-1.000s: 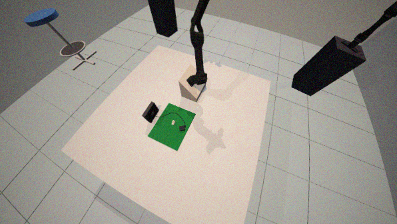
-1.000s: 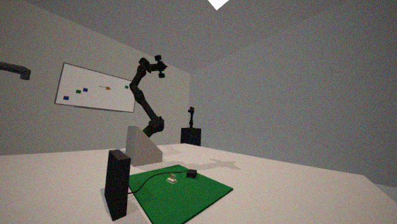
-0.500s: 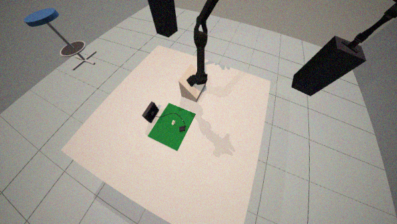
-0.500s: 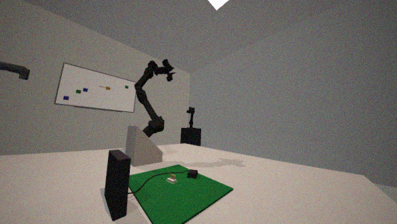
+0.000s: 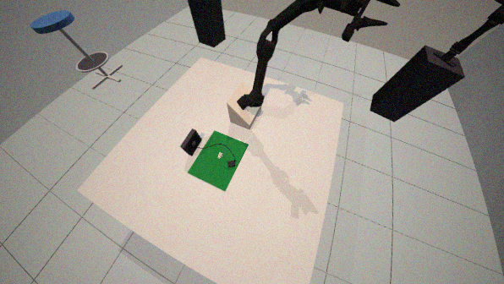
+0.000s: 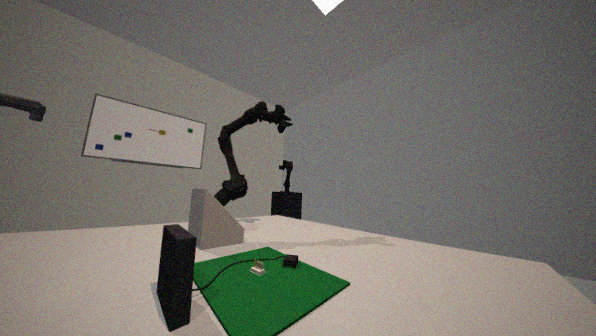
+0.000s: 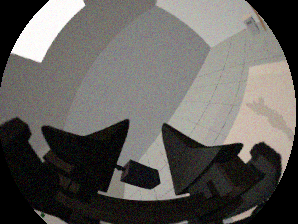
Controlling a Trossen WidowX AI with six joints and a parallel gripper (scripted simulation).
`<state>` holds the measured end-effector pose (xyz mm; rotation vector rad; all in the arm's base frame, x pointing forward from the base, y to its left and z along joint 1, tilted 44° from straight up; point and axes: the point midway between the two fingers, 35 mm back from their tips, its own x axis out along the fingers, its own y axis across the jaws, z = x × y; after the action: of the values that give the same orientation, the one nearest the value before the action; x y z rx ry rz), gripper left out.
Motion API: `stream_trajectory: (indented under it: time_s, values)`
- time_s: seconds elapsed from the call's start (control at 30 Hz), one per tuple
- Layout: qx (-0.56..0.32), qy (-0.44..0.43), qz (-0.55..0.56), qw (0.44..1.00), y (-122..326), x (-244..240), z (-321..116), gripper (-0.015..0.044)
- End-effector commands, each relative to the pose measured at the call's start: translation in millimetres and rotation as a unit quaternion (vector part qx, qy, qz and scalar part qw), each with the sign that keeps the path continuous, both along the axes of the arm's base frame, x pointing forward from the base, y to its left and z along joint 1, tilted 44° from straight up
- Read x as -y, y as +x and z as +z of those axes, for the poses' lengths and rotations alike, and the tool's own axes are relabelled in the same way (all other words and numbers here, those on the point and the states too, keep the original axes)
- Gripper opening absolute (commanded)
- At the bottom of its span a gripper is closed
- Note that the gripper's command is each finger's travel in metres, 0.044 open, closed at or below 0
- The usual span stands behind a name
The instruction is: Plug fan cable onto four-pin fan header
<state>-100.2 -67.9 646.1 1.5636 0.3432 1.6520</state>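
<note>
The black plug (image 5: 231, 163) (image 6: 290, 260) lies on the green board (image 5: 207, 169) (image 6: 300, 300), a little apart from the small pale four-pin header (image 5: 220, 155) (image 6: 257, 270). A thin black cable (image 5: 220, 144) runs in an arc from the plug over the board to the black fan (image 5: 191, 142) (image 6: 176, 277), which stands upright at the board's edge. My gripper (image 5: 392, 13) (image 6: 289, 121) (image 7: 145, 124) is open and empty, high in the air and away from the board and plug. The wrist view does not show the plug or header.
A grey wedge (image 6: 215, 225) carries my arm's base behind the board. The pale table (image 5: 148, 203) (image 6: 425, 280) lies under both. Beyond it stand black pedestals (image 5: 207, 25) (image 5: 419, 84), one bearing another arm; a pedestal (image 7: 141, 175) shows far behind my fingers. A blue stool (image 5: 52, 22) stands on the floor.
</note>
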Motion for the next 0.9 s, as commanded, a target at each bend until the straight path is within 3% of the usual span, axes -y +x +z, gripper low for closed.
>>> stream_trajectory:
  time_s: [0.0, 0.4, 0.87]
  values:
    - [0.044, -0.087, -0.089, 0.991, 35.9, -64.6, -3.6, 0.021]
    - [0.209, -0.315, -0.26, 0.889, 147.0, -197.8, -49.2, 0.021]
    - [0.397, -0.516, -0.283, 0.705, 277.8, -279.7, -153.8, 0.021]
